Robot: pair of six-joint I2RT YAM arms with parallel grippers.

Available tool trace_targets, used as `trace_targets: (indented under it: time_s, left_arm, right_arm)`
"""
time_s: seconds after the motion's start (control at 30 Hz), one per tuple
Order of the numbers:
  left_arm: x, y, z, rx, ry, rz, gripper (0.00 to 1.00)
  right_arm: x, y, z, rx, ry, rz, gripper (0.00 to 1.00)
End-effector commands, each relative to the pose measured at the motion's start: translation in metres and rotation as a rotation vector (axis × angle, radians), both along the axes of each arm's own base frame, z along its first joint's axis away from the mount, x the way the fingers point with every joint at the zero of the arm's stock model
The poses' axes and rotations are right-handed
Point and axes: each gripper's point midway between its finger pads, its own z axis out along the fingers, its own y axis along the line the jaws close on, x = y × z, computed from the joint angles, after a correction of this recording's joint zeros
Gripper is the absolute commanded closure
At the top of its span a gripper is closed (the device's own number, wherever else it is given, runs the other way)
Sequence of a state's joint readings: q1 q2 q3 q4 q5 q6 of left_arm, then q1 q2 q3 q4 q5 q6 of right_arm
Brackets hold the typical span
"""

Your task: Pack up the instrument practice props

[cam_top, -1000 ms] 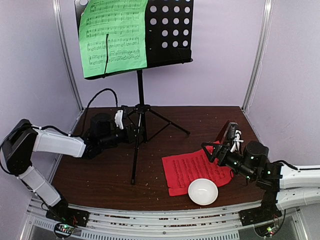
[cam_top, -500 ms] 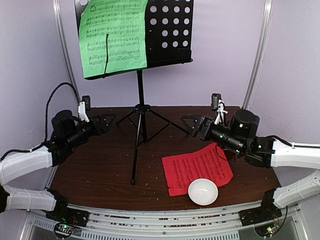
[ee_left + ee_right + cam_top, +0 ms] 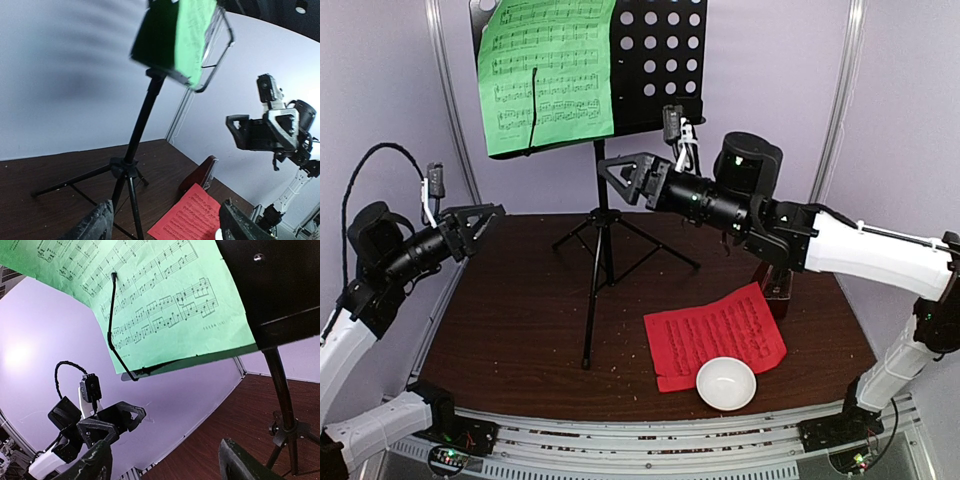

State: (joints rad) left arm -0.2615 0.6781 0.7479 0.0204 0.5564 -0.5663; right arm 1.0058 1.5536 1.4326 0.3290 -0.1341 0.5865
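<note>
Right hand [image 3: 617,172], open and empty, is being raised toward the green sheet [image 3: 548,70] for removal.

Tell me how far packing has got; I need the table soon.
Nothing looks packed. The green sheet sits on the unfolded music stand; the red sheet lies on the table, the white bowl on its near edge, metronome beside it. The left gripper and right gripper hover open and empty near the stand. Everything is left.
</note>
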Motion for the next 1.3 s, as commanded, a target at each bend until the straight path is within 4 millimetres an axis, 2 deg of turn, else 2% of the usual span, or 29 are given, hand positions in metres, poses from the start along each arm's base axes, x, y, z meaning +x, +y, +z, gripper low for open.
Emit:
trace_targets:
  time_s: [0.0, 0.1, 0.37, 0.7, 0.83, 0.9, 1.0, 1.27]
  left_arm:
    - [-0.027, -0.011, 0.026, -0.003, -0.048, -0.134, 0.26]
    - [-0.031, -0.012, 0.030, 0.006, -0.062, -0.146, 0.27]
    - [-0.025, -0.012, 0.019, 0.031, -0.034, -0.130, 0.28]
    - [-0.034, -0.013, 0.028, 0.043, -0.072, -0.154, 0.28]
    - [-0.033, -0.013, 0.023, 0.047, -0.060, -0.152, 0.28]
    - [-0.033, -0.013, 0.023, 0.048, -0.058, -0.155, 0.28]
    - [-0.034, -0.014, 0.022, 0.049, -0.060, -0.160, 0.29]
    - [-0.036, -0.014, 0.023, 0.049, -0.062, -0.168, 0.30]
  right_arm:
    - [0.002, 0.010, 0.029, 0.022, -0.019, 0.022, 0.27]
    - [0.012, 0.015, 0.036, 0.020, -0.006, 0.000, 0.31]
    - [0.044, 0.022, 0.054, 0.008, 0.011, -0.071, 0.33]
    - [0.078, 0.005, 0.064, 0.023, 0.018, -0.179, 0.34]
    - [0.084, 0.009, 0.062, 0.013, 0.028, -0.166, 0.33]
    - [0.086, 0.010, 0.070, 0.022, 0.017, -0.163, 0.33]
    - [0.087, 0.013, 0.071, 0.027, 0.016, -0.146, 0.33]
    - [0.084, 0.023, 0.074, 0.055, 0.023, -0.072, 0.35]
